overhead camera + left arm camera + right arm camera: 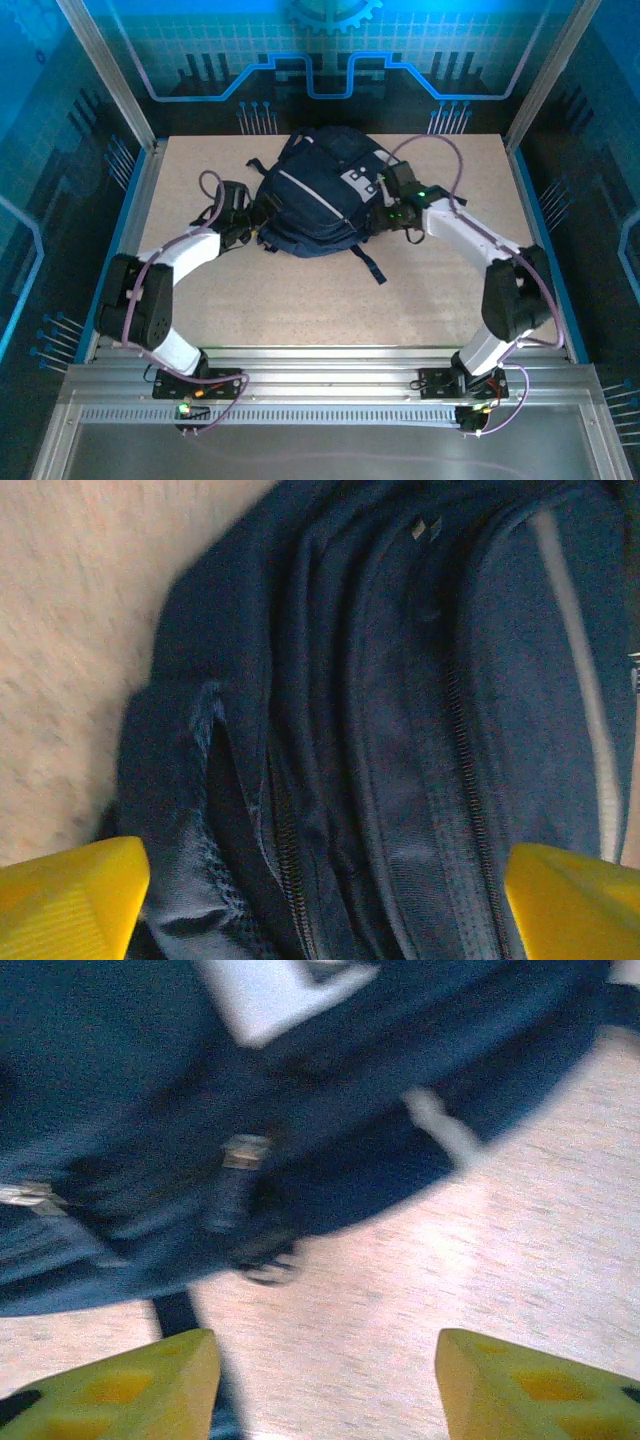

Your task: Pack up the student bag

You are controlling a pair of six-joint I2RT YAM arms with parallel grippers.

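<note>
The yellow fingers [70, 895] of the left hand [325, 880] were held wide apart at the zippered side of the student bag [315, 195], with nothing gripped. The right hand [325, 1360] was held open and empty at the opposite side, so the bag was apparently being flanked. The bag, dark navy with grey-white stripes, was laid at the far middle of the desk [300, 300].

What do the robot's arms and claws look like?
The left arm and right arm are white tubes with chunky black joints, each trailing a looping purple cable. A tiny green light glows by the left base. The left claw and right claw have yellow wedge-shaped fingers.
</note>
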